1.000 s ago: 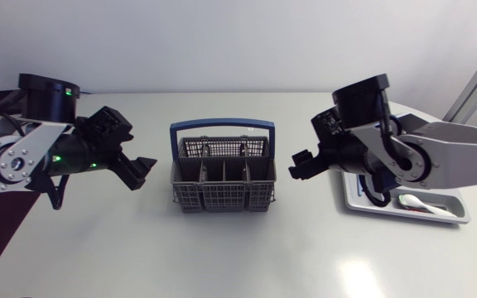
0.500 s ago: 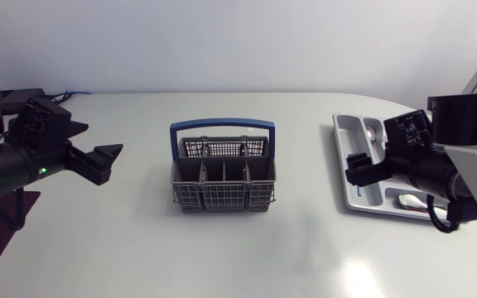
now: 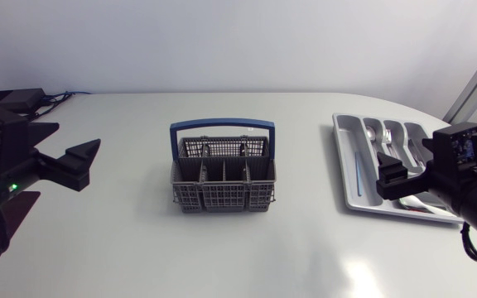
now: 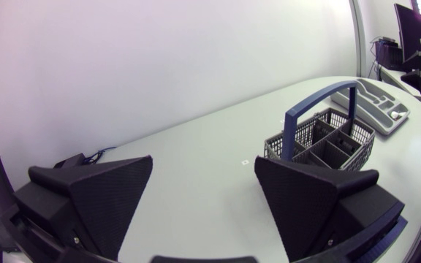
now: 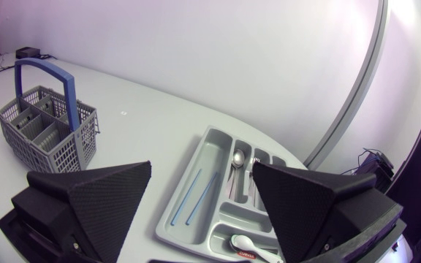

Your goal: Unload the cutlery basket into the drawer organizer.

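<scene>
Withdrawal of both arms from mid-table to its side edges within the last second; left gripper (image 4: pixel 203 166) and right gripper (image 5: pixel 202 172) spread wide, nothing held; cutlery basket (image 3: pixel 222 197) mid-table, compartments apparently bare; drawer organizer (image 3: pixel 344 170) at right, holding spoons (image 3: pixel 372 132) and blue sticks (image 3: pixel 356 165); unloading judged complete.

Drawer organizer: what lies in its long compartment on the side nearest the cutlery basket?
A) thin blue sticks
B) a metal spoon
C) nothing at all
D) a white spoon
A: in the right wrist view, thin blue sticks lie in the drawer organizer's long compartment on the side towards the cutlery basket. The metal spoon and the white spoon lie in other compartments.
</scene>
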Tool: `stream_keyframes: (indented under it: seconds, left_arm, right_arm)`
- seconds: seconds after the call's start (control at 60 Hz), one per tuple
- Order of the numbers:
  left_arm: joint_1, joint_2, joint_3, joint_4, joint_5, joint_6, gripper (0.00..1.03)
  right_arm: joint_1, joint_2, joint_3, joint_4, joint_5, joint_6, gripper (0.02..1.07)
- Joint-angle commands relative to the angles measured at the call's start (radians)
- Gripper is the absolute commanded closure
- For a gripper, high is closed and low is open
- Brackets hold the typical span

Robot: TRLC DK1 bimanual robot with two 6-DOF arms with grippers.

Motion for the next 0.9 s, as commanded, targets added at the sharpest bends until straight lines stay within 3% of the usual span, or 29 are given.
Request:
stream_keyframes:
  seconds: [0.0, 0.35, 0.883]
  left_arm:
    - [0.008, -0.035, -0.039, 0.014, 0.001, -0.042, 0.05]
    - [0.037, -0.172, -0.142, 0.057, 0.001, -0.102, 0.05]
    - [0.032, -0.465, -0.351, 0.042, -0.054, -0.222, 0.05]
  right_arm:
    - [-0.017, -0.028, -0.037, 0.003, 0.010, -0.019, 0.07]
    - [-0.051, -0.170, -0.119, -0.022, 0.003, -0.032, 0.07]
    - [-0.117, -0.470, -0.313, 0.030, -0.110, 0.152, 0.07]
